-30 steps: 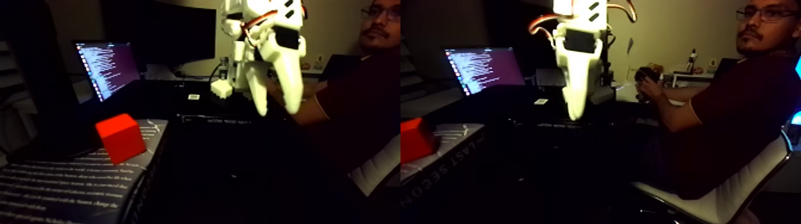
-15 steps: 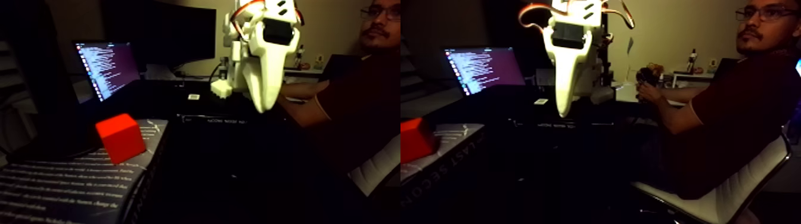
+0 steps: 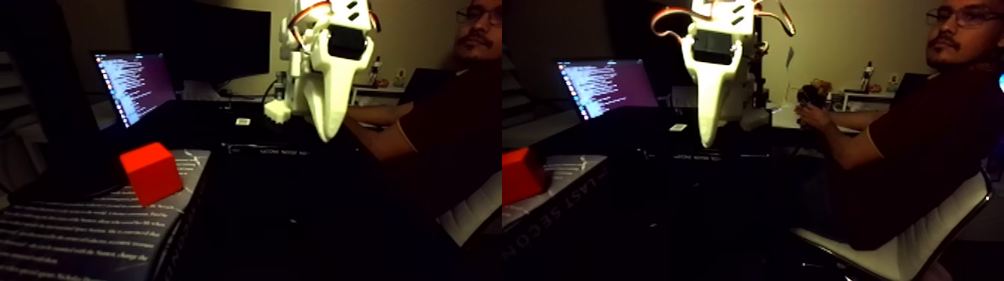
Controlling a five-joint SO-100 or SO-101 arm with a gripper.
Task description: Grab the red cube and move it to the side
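The picture holds two side-by-side halves of the fixed view. The red cube [image 3: 152,173] sits on a printed book cover [image 3: 82,232] at the lower left of the left half, and shows cut off at the left edge of the right half. My white gripper [image 3: 326,136] hangs in the air, well above and to the right of the cube and apart from it. Its fingers taper together into one downward tip with nothing held. In the right half the same tip appears at mid height.
An open laptop [image 3: 134,86] with a lit screen stands behind the cube, in front of a dark monitor [image 3: 209,41]. A person [image 3: 926,134] sits on a white chair [image 3: 896,254] at the right, hands near a device on the desk. The table around the book is dark.
The two fingers stood apart a second ago and have closed into one tip. The gripper has swung slightly left. The red cube has stayed in place.
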